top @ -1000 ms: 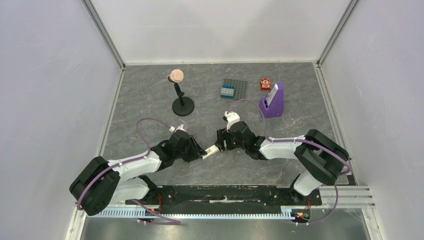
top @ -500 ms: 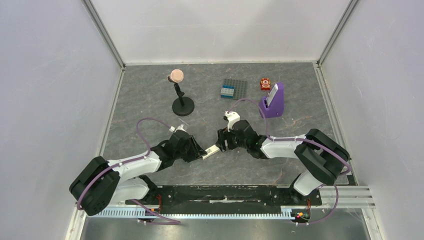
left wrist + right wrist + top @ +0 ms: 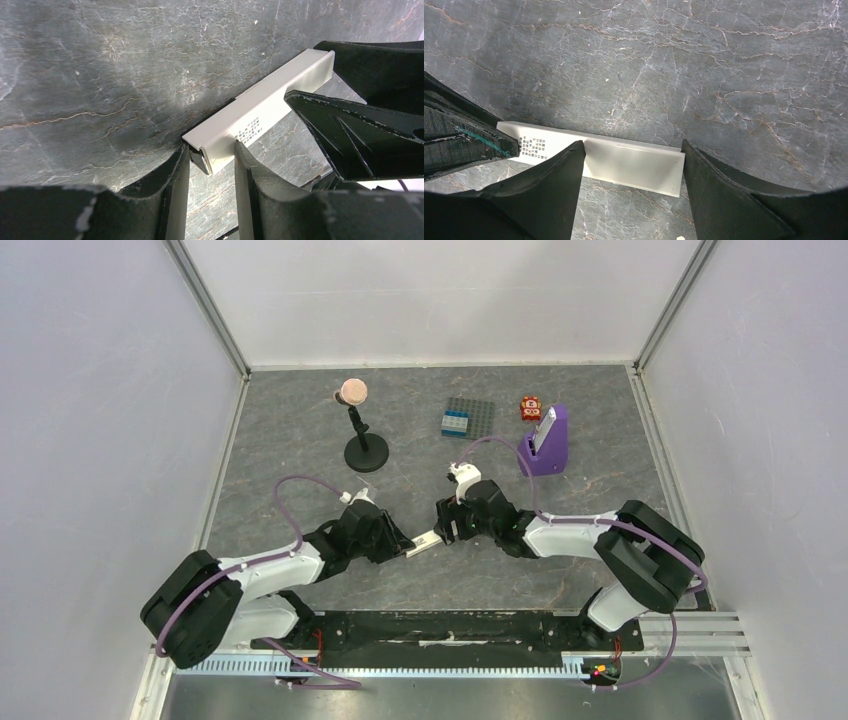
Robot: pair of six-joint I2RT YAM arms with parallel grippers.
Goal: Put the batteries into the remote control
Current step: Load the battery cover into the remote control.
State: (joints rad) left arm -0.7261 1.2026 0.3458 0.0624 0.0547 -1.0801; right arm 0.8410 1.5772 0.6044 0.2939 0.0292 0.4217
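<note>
The remote control (image 3: 425, 540) is a slim white bar held low over the table between the two arms. My left gripper (image 3: 402, 542) is shut on its left end, and in the left wrist view its fingers (image 3: 177, 167) pinch the bar's two long sides at that end of the remote control (image 3: 260, 112). My right gripper (image 3: 446, 531) stands open over the other end. In the right wrist view one fingertip (image 3: 574, 152) lies across the remote control (image 3: 634, 162) by its printed label. The other fingertip (image 3: 689, 152) sits at the bar's end edge. The batteries are out of view.
At the back stand a black stand with a pink ball (image 3: 364, 450), a grey studded plate (image 3: 468, 418), a small orange-red object (image 3: 530, 407) and a purple wedge-shaped stand (image 3: 545, 448). White walls close off the table on three sides.
The right arm has shifted very slightly. The left gripper and the remote control stay where they were.
</note>
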